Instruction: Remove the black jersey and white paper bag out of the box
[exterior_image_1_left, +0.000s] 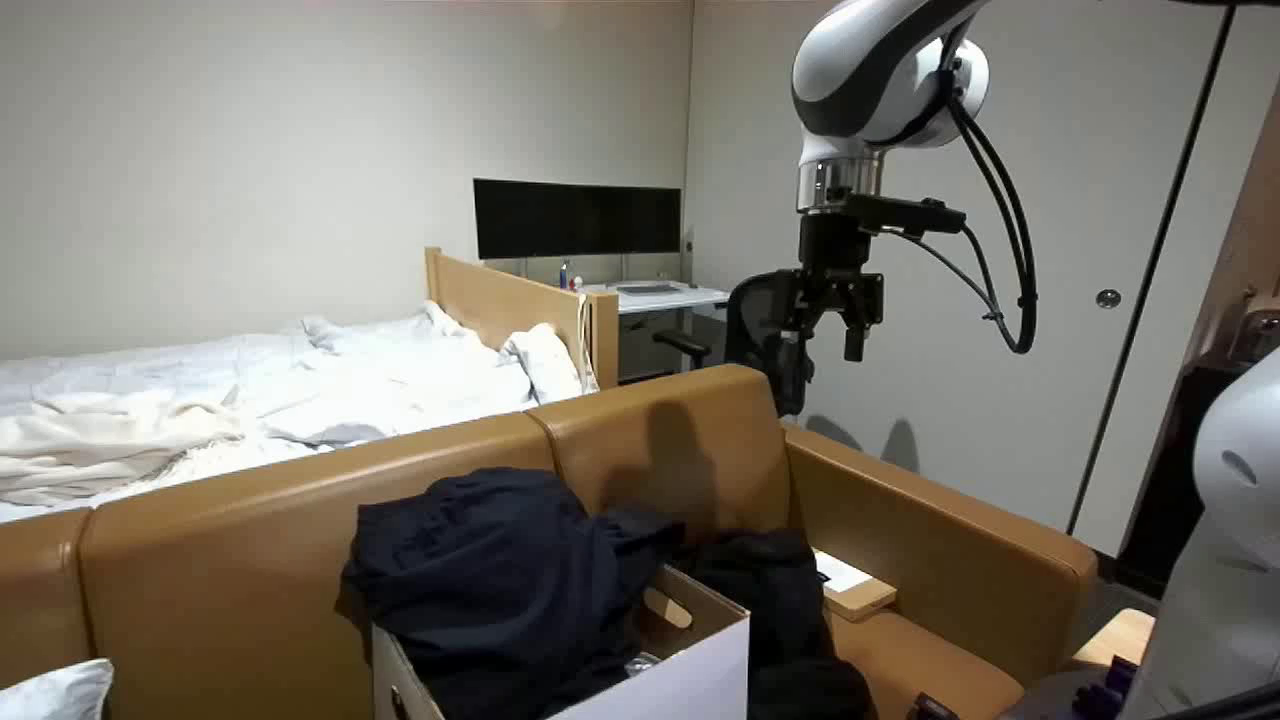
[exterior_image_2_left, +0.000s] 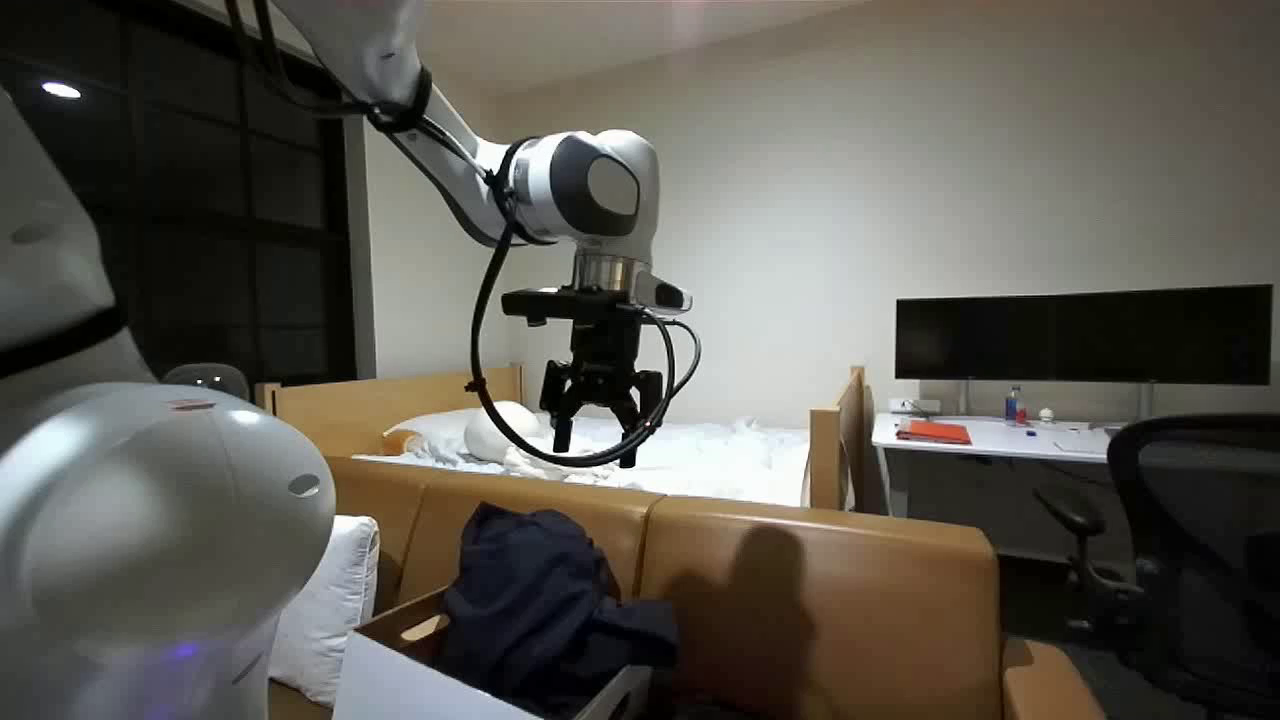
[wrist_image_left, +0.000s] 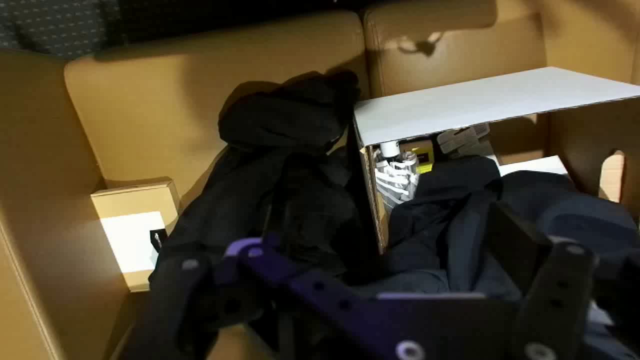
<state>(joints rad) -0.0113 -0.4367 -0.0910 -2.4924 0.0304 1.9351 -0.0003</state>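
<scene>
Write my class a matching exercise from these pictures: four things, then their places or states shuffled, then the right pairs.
Things
1. Dark navy fabric garment
2. Flat red rectangular object
3. Robot's black two-fingered hand
4. Small tan cardboard carton with white patch

Places or states
A. On a white desk
B. Open, holding nothing
C. On a brown leather-look sofa, near its armrest
D. Heaped in a white-sided cardboard box

Pairs: 1-D; 2-A; 3-B; 4-C
</scene>
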